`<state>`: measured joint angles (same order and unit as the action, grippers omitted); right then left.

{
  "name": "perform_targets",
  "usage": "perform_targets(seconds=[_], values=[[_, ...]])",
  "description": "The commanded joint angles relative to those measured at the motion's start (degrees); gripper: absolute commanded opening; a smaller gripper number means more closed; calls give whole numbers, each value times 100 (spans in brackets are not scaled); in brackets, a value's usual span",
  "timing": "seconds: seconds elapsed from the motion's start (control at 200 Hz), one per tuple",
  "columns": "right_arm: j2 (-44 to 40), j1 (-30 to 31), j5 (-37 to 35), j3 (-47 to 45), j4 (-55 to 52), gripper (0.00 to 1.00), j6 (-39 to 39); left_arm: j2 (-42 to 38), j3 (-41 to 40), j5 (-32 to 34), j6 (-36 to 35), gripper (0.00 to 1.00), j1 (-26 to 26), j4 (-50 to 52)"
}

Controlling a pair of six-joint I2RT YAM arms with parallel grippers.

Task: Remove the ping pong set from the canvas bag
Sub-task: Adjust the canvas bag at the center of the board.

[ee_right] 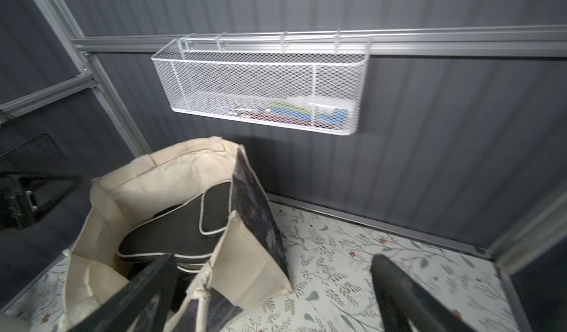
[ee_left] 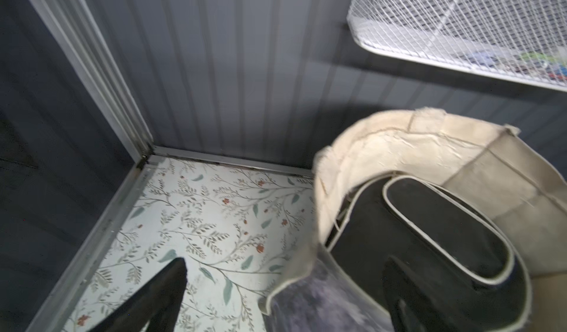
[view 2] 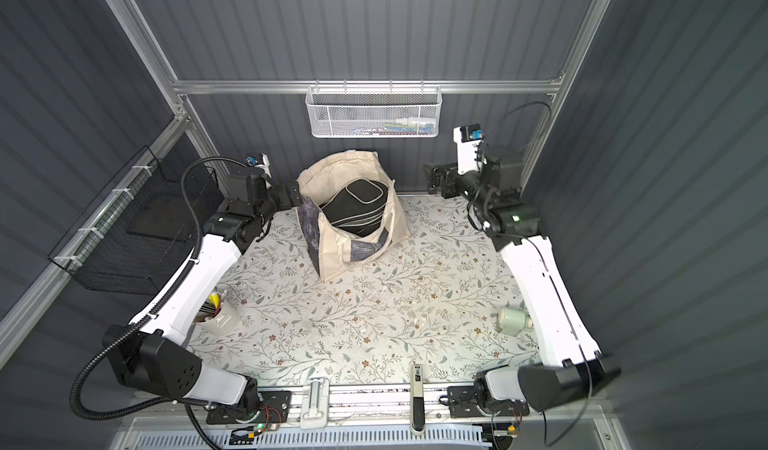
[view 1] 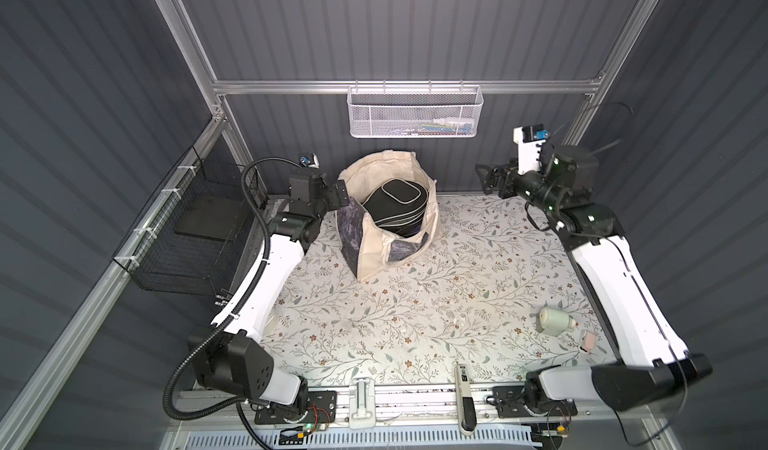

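Writing: coloured packets in the white mesh wall basket (ee_right: 245, 69) carried print too small to read.
Bag: a cream canvas bag (view 1: 376, 260) with dark grey-blue marbled outer panels stood upright and open-mouthed. It was near the back edge of the floral-patterned bench (view 1: 415, 323), close to the ribbed grey wall.
Contents: black paddle cases (view 1: 392, 202) with pale piping lay stacked inside the bag, the topmost tilted and showing at the mouth.
Left tool: the left tool (view 1: 340, 195), jaws wide and holding nothing, was at the bag's left rim. In the left wrist view one finger (ee_left: 411, 290) reached over the top case and the other stayed outside over the bench, with the bag's side wall between them.
Right tool: the right tool (view 1: 484, 179), jaws wide and empty, hung near the back wall, well apart from the bag on its right.
Open room: bare bench lay in front of the bag and to its right. A black wire basket (view 1: 178, 269) lined the left edge. A pale green cup (view 1: 552, 321) lay on its side near the right edge. A white mug of pens (view 2: 220, 317) stood beside the left arm.
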<state>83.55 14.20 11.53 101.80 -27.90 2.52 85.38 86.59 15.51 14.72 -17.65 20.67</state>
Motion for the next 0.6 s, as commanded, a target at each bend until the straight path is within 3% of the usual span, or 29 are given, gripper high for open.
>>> perform_targets(seconds=[0.0, 0.24, 0.39, 0.48, 0.595], values=[[996, 201, 414, 1124, -1559, 99, -34, 364, 419, -303, 383, 100, -128, 734], [3294, 455, 157, 3820, -2539, 99, 191, 1389, 1420, -305, 762, 100, -353, 1473], [3987, 606, 62, 4333, -2551, 99, 215, 1835, 1875, -171, 905, 99, -371, 1992], [4156, 676, 1, 4287, -2493, 97, 189, 1903, 1960, -114, 936, 90, -370, 2123], [4231, 750, -97, 4129, -2432, 85, 123, 1854, 1915, -125, 979, 67, -371, 2160]])
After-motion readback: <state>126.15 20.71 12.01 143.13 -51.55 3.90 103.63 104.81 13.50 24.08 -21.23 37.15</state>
